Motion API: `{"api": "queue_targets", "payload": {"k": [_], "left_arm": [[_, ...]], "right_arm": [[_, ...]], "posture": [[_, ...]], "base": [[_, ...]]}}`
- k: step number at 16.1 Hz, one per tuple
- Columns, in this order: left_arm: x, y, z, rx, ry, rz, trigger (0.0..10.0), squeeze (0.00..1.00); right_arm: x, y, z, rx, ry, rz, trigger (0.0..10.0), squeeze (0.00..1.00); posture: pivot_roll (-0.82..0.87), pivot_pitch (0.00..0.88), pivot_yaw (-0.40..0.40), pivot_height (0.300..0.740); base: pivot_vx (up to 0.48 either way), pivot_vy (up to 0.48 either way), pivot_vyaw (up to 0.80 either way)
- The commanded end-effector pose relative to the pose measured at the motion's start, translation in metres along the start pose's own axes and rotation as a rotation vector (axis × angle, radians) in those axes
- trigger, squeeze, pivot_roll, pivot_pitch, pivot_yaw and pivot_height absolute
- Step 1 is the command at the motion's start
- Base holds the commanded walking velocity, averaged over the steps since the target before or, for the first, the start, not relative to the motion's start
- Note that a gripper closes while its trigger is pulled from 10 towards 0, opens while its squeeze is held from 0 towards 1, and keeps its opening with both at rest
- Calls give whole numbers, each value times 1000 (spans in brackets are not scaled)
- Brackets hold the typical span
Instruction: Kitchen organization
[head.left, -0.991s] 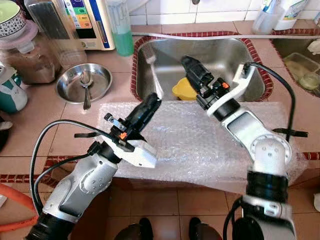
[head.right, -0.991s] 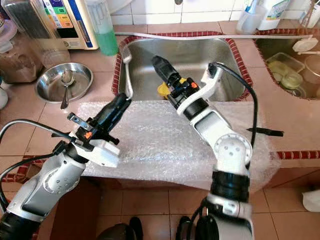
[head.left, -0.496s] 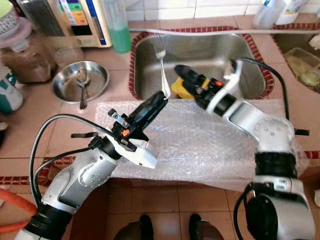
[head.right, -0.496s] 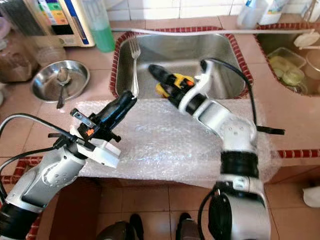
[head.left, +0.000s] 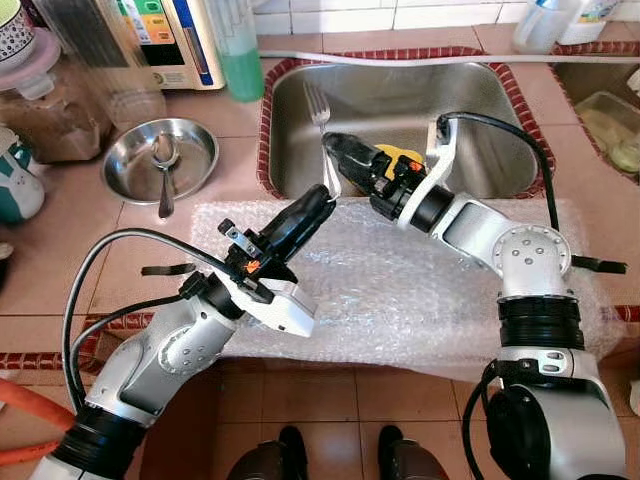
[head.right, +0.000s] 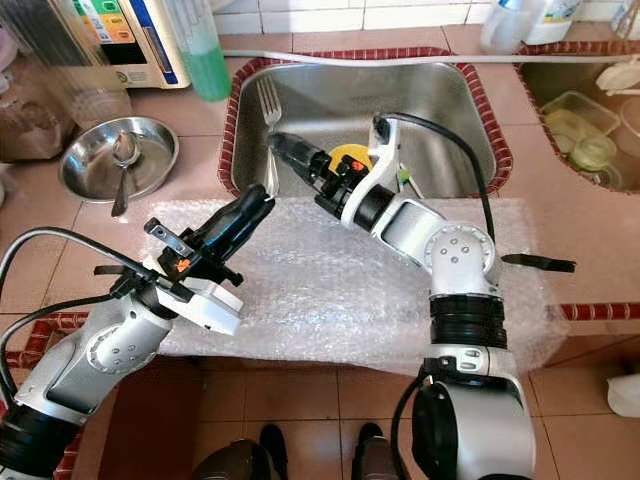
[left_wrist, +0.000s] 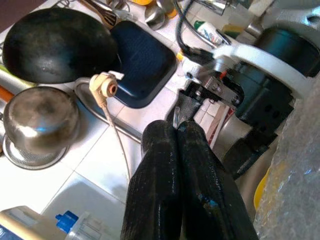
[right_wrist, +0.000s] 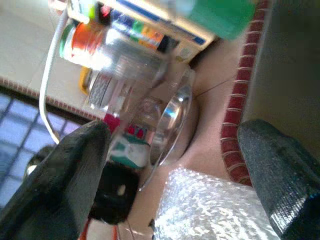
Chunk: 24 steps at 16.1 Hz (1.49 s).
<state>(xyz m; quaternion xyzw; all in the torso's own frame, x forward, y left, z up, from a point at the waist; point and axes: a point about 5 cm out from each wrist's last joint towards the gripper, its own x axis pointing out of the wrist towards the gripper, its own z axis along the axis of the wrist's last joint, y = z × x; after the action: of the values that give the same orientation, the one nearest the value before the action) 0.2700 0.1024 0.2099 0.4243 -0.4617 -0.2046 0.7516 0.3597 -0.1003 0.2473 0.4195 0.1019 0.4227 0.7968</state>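
A silver fork (head.left: 322, 125) stands nearly upright over the left rim of the steel sink (head.left: 470, 100), tines up. My left gripper (head.left: 318, 200) is shut on the bottom of its handle; a sliver of that handle (left_wrist: 175, 118) shows between the closed fingers in the left wrist view. My right gripper (head.left: 336, 150) reaches in from the sink side. Its tips sit right beside the fork's handle, just above the left gripper. In the right wrist view its fingers (right_wrist: 65, 170) are spread wide with the fork's blurred handle between them.
Bubble wrap (head.left: 400, 290) covers the counter in front of the sink. A yellow item (head.right: 350, 155) lies in the sink behind the right gripper. On the left counter are a steel bowl (head.left: 125, 170) holding a spoon, a green bottle (head.left: 237, 60) and jars (head.left: 60, 120).
My right gripper has swung left across the sink to the fork's handle. The left gripper has held its place.
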Motion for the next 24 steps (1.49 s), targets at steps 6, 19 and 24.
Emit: {"api": "queue_targets", "payload": {"k": [6,19,24], "left_arm": [[-5,-7,10,-22,-37,-28,0,0],[-1,-5,11,-26,-43,-12,0,0],[-2,-6,11,-23,-46,-20,0,0]], "right_arm": [[13,5,14,62,-61,93,4039,0],[25,19,-1,190,-76,209,0,0],[22,10,3,202,-78,132,0,0]], "posture": [[-56,326,81,740],[-53,330,81,740],[-57,330,74,740]], "base": [[0,0,0],[0,0,0],[0,0,0]]}}
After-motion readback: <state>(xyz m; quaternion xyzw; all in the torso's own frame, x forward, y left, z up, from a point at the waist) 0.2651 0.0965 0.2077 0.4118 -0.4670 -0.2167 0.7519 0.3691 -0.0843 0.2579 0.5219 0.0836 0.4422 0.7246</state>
